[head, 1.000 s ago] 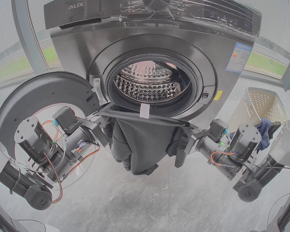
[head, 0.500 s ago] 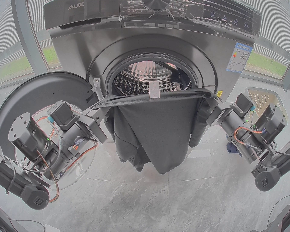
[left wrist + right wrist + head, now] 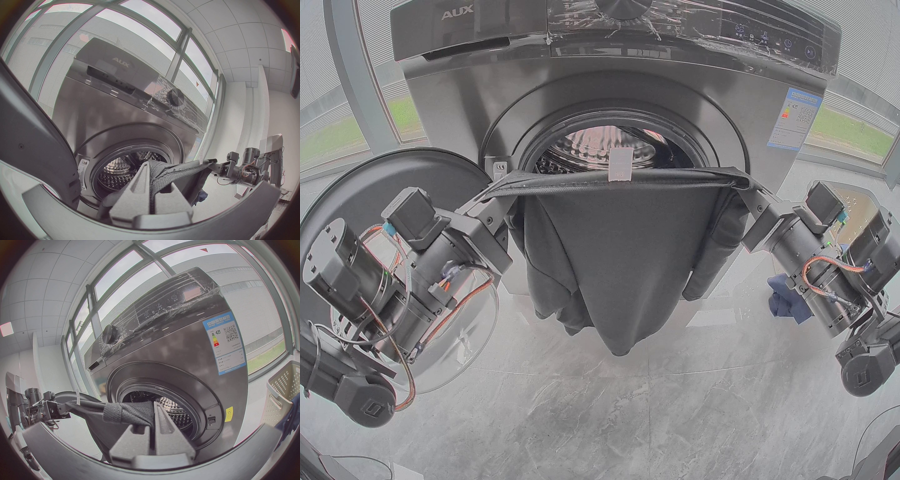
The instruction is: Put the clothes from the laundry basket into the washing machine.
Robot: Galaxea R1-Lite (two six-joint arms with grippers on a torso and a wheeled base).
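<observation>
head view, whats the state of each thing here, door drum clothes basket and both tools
washing machine door: open, swung to the robot's left
drum: bare metal showing, garment not inside yet
dark garment: stretched between both tools, hanging before the opening
left tool: shut on dark garment
right tool: shut on dark garment
laundry basket: blue cloth draped over its rim

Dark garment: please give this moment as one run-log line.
left gripper: shut on dark garment | right gripper: same | state: stretched before open washing machine
</observation>
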